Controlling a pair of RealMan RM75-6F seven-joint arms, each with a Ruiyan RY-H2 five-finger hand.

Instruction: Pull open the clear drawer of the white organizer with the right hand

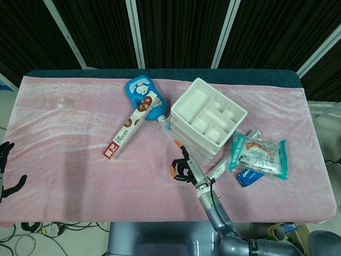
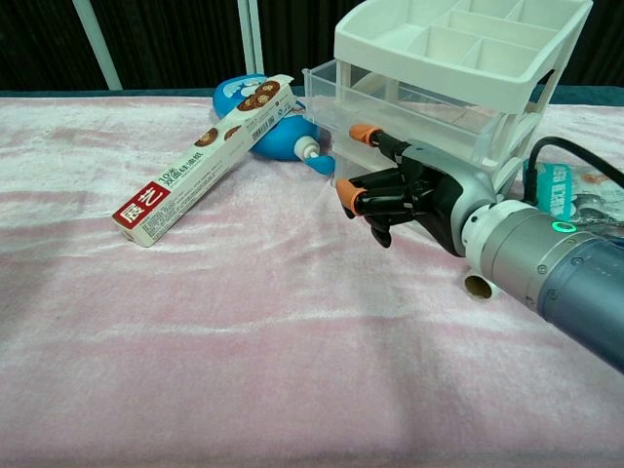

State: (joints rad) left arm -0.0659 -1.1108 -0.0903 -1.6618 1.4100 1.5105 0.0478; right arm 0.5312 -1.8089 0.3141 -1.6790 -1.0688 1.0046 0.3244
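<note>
Low over the pink surface (image 1: 80,122), the right hand (image 2: 405,195) reaches toward the organizer (image 1: 209,118) with its dark fingers curled inward and one orange-tipped finger (image 2: 366,134) stretched up against the front of the drawer (image 2: 390,102); whether it truly grasps the drawer edge I cannot tell. The left hand (image 1: 6,170) shows only at the far left edge, fingers spread, holding nothing. The organizer is white, with one divided tray on top and clear drawers stacked below, standing right of centre on the surface. One drawer juts out slightly toward the blue bottle (image 1: 143,96). One long box (image 1: 130,125) leans across that bottle. One snack bag (image 1: 260,154) lies right of the organizer.
</note>
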